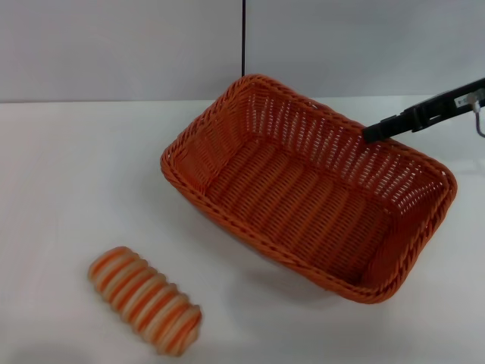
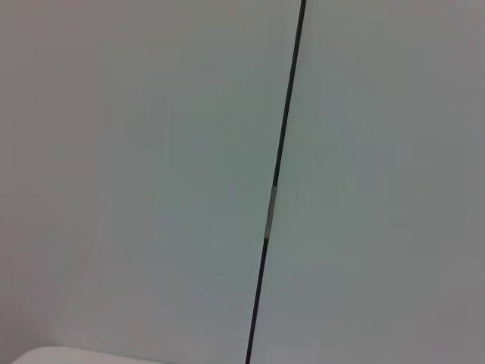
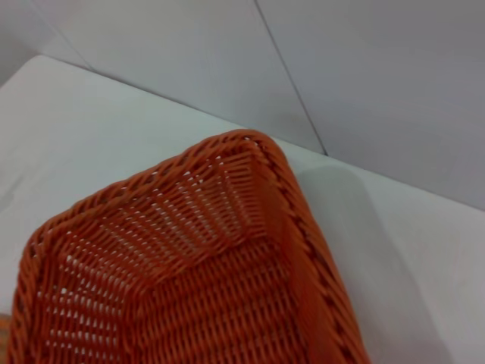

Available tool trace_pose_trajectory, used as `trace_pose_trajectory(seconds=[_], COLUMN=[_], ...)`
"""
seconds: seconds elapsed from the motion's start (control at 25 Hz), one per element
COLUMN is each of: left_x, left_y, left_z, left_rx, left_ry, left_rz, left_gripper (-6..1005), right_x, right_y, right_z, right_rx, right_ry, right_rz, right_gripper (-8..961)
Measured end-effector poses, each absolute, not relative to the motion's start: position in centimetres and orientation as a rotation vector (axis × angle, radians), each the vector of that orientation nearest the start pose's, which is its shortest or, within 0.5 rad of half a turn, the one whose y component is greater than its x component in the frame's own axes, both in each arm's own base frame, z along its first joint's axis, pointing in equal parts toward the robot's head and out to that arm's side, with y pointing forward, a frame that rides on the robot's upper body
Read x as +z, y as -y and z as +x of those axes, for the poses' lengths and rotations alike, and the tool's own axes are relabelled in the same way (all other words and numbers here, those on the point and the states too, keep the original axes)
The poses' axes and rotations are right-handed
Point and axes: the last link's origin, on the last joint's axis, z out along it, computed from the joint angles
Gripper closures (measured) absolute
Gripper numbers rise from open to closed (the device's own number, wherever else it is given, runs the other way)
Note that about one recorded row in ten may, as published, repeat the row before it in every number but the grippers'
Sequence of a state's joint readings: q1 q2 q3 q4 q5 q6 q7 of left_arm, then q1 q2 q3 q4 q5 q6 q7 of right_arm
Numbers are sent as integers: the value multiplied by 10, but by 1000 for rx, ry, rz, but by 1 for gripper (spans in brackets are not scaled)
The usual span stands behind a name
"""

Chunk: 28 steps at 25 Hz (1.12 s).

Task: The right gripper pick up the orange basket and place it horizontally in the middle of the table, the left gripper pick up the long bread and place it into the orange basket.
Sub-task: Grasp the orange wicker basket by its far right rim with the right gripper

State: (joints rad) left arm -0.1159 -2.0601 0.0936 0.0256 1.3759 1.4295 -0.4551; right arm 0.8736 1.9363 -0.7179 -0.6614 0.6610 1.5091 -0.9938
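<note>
A: Right gripper [image 1: 369,133] reaches to the basket's [image 1: 303,189] far braided rim; its black tip meets the weave, though I cannot tell how wide the fingers stand or whether they grip.

B: Basket sits skewed on the white table [image 1: 68,174], openwork sides sloping. The ridged, striped bread [image 1: 144,299] (oblong) lies well away from those fingers.
</note>
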Motion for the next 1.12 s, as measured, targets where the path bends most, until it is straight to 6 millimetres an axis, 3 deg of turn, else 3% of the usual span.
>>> trace_pose_trajectory(seconds=[0.68,1.04,1.12], left_x=[33,33,33], left_y=[-191,-191,-191], left_z=[-420,-419,-419], left_rx=[-683,-689,-689], left_ry=[738,737,738], left_rz=[-1395,-1398,-1398], left_gripper=[200,200,200], right_x=[-1,-10,-11], right_y=[-410,-410,-410], right_z=[224,229,232], right_rx=[101,107,107], right_ry=[-1105,-1122,-1127], right_rz=[-2686,-2654,-2641], right_gripper=[386,386,422])
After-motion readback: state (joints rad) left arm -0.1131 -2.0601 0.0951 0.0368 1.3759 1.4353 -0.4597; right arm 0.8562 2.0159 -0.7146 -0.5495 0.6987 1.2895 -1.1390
